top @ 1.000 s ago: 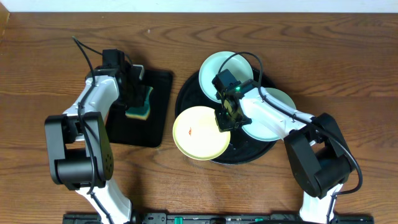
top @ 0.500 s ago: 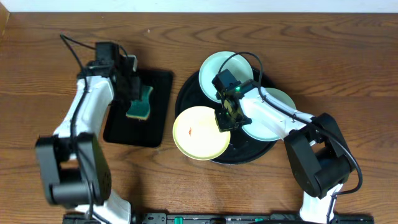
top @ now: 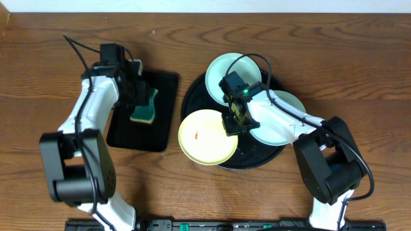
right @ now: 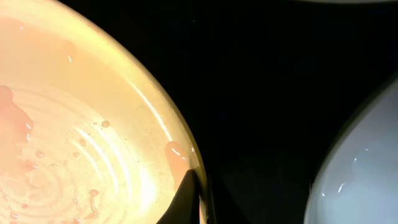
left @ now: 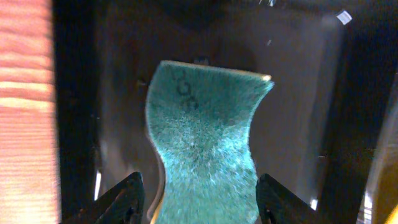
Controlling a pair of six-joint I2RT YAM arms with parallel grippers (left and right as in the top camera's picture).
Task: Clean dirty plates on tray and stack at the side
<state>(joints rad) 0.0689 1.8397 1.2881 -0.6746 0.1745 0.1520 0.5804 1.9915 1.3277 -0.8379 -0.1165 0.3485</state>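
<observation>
Black tray (top: 190,97), wiping stage
The tray is carrying three plates (top: 231,74); yellow plate (top: 204,138) is overhanging its 7 o'clock rim, right tool (top: 234,123) clamping its 3 o'clock edge; left tool (left: 200,190) is open above sponge (left: 202,137), the plate lying at its 4 o'clock.

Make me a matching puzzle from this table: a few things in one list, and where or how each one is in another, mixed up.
Things:
1. sponge
2. yellow plate
3. round tray
4. small tray

States:
A. glossy black, with a raised rim
B. teal-green, below the left jaws
C. red smear at centre, rim in the right jaws
D. lying under the sponge

Pairs: 1-B, 2-C, 3-A, 4-D
</observation>
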